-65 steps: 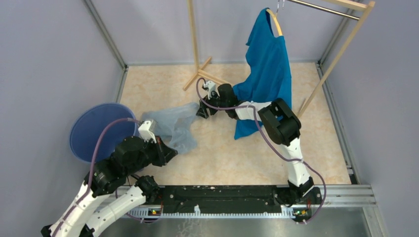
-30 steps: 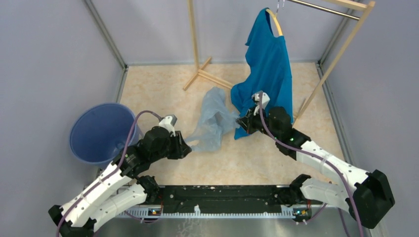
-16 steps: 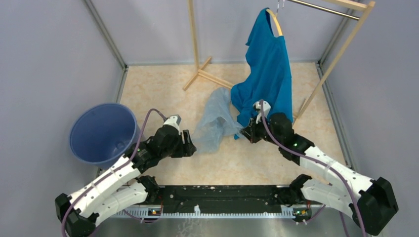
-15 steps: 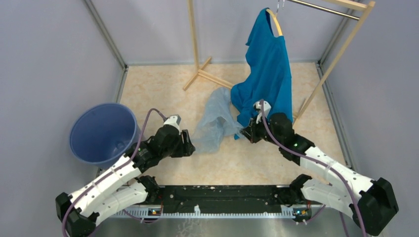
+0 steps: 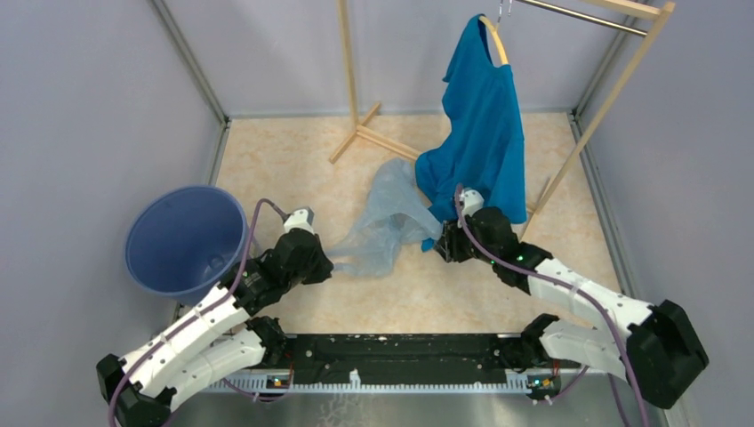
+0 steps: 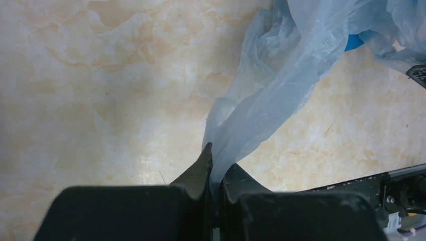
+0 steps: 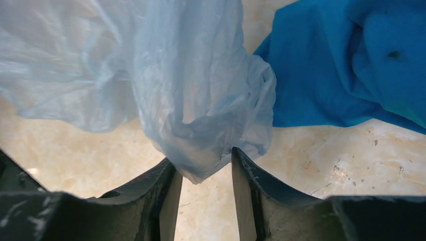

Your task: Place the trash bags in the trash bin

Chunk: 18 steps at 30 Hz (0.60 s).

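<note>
**Progress.** The task is not complete. The thin, translucent pale blue-grey plastic trash bag (image 5: 382, 227) is wholly outside the round blue plastic trash bin (image 5: 133, 253). It is between the two grippers over the beige marbled table top (image 5: 284, 151), well apart from the bin. What remains, in my judgement, is the whole transfer: carry the bag left to the bin's mouth, lower it in, then release.

**Grippers.**
- The left gripper (image 5: 327, 263) has its fingers almost together, pinching a narrow twisted edge of the bag (image 6: 271, 100) between the tips (image 6: 216, 168).
- The right gripper (image 5: 442, 242) stands partly closed. Its jaws are set a moderate gap apart, and only a loose tip of the bag (image 7: 191, 100) reaches into that gap, not gripped.

**Containers.**
- The bin stands upright at the left edge of the table, mouth open and unobstructed.
- None of the bag lies inside it.
- A small pale mark shows low on the inner wall; I cannot tell what it is.

**Other items.** An opaque bright blue T-shirt (image 5: 480, 116) hangs from a wooden rack (image 5: 351, 80). Its lower hem is just beside the right gripper and the bag, a possible snag.
</note>
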Motion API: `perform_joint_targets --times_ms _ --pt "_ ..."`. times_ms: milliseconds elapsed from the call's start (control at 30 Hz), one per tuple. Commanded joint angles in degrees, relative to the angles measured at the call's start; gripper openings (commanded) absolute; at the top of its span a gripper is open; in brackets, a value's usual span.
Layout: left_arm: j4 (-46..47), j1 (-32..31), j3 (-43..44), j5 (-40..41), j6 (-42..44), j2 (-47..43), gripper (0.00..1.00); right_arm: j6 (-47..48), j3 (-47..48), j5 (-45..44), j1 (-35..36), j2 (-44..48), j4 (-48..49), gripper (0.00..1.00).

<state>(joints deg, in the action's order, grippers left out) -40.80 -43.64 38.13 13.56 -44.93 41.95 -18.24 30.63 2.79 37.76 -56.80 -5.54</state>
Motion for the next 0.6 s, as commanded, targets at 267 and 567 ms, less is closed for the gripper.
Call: perform_joint_targets --times_ms 267,567 --pt "-1.6 -0.1 0.4 4.7 -1.4 -1.2 0.0 2.8 0.7 -10.4 0.4 -14.0 13.1 0.63" --pt "-0.3 -0.1 1.4 3.1 -0.2 -0.3 0.0 -1.0 4.1 -6.8 1.7 -15.0 5.8 0.0"
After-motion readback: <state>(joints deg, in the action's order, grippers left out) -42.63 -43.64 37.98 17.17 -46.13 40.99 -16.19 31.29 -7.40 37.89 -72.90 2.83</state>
